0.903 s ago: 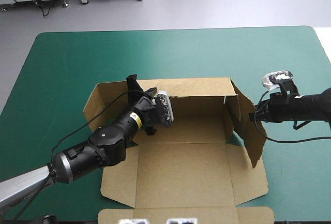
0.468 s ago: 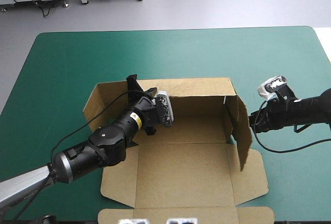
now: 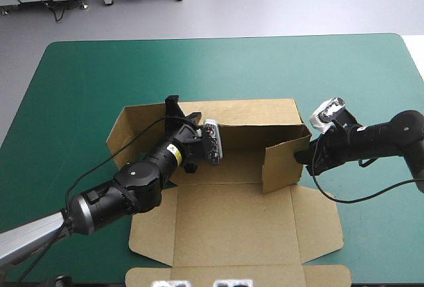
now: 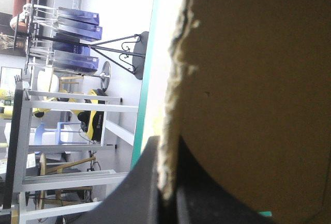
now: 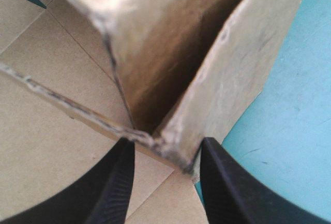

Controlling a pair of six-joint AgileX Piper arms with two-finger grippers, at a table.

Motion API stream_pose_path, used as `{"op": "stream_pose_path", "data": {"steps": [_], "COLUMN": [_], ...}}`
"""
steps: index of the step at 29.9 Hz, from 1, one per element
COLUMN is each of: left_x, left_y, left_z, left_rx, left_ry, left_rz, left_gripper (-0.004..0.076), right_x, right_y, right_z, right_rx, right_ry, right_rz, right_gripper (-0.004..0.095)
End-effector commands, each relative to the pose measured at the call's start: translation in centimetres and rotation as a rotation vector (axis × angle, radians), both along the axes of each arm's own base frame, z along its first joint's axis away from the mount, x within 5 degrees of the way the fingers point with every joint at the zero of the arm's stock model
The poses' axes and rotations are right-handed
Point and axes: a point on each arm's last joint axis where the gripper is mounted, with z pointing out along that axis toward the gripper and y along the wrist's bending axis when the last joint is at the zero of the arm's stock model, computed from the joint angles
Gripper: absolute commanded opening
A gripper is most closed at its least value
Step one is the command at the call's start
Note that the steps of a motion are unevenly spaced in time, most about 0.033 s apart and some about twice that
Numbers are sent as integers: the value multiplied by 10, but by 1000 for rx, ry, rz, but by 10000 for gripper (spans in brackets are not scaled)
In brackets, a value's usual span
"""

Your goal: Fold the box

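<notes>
Looking down from the high view, you find the box (image 3: 232, 224) near the middle of the teal-green cover (image 3: 79, 101). Its base and near flaps lie flat, and its far wall stands upright along the side toward the table's far edge. Your left gripper (image 3: 173, 107) sits at the top edge of that far wall, close to its left end. In the left wrist view its black fingers are all but closed, with the rough edge of the brown board pinched between them. On the box's right side a panel stands raised and turned inward toward the box's middle, just in front of the far wall's right end. Your right gripper (image 3: 303, 156) is at the outer corner of that panel. In the right wrist view its two black fingers stand apart, and the folded corner of the board sits in the gap between their tips. You cannot tell whether either finger presses on the board. The cover shows just beside that corner on one side, and flat board lies on the other.
</notes>
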Motion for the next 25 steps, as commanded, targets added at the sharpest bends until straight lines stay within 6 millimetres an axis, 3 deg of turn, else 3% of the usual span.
{"op": "stream_pose_path", "data": {"steps": [1,11,14,18,22,25], "left_x": [-3,-5,-5,-4,-4,-4], "left_y": [-1,-4,-4,-4,-3,-3], "left_z": [10,11,11,11,11,12], "left_rx": [-36,-45,-45,-42,-33,-21], "left_ry": [-20,-24,-24,-24,-31,-46], "left_rz": [-37,-75,-75,-68,-60,-66], "left_gripper": [-10,-10,-10,-10,6,96], "right_x": [5,26,35,42,42,43], "right_y": [8,20,20,19,19,19], "right_z": [16,-15,-19,-20,-20,-20], "right_rx": [28,46,99,127,125,126], "right_ry": [-129,-112,-106,-124,-126,-124], "right_rz": [-26,-98,-160,-220,-221,-225], "right_gripper": [392,384,271,-20,0,0]}}
